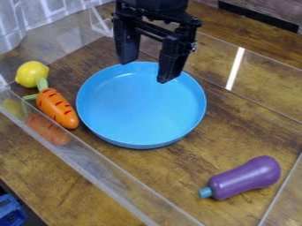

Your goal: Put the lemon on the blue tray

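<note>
While the black two-finger gripper (154, 58) hangs open above the round blue plastic tray's (106, 131) far rim, the small smooth yellow toy lemon (31, 73) sits well left of it, touching the orange carrot (56, 108); probably light, rigid, slippery; pinch across its middle.

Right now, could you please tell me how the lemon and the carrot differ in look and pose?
The lemon is yellow and rounded; the carrot is orange, long, with a green top. The lemon is smaller than the carrot. The lemon sits behind the carrot, at its green end. Both lie on the wooden table, left of the blue tray.
</note>
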Robot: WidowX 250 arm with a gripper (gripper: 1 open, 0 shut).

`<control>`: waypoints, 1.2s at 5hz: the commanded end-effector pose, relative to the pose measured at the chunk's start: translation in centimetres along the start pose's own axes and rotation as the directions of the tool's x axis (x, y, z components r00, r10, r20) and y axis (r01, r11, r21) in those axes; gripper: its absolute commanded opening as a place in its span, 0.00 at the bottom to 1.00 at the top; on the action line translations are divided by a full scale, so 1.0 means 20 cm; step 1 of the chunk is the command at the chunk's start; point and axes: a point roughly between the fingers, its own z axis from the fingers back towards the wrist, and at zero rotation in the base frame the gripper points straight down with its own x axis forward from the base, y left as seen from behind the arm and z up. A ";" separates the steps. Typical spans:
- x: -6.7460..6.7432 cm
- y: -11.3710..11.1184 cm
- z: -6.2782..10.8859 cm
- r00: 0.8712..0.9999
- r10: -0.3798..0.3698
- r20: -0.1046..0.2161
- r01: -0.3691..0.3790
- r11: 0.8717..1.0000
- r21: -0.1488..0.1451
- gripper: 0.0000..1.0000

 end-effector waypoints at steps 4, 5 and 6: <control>-0.03 0.09 -0.09 0.994 -0.091 -0.054 0.092 0.996 0.001 1.00; -0.05 0.13 -0.11 0.991 -0.116 -0.065 0.116 0.993 0.000 1.00; -0.07 0.19 -0.12 0.987 -0.145 -0.068 0.145 0.989 0.002 1.00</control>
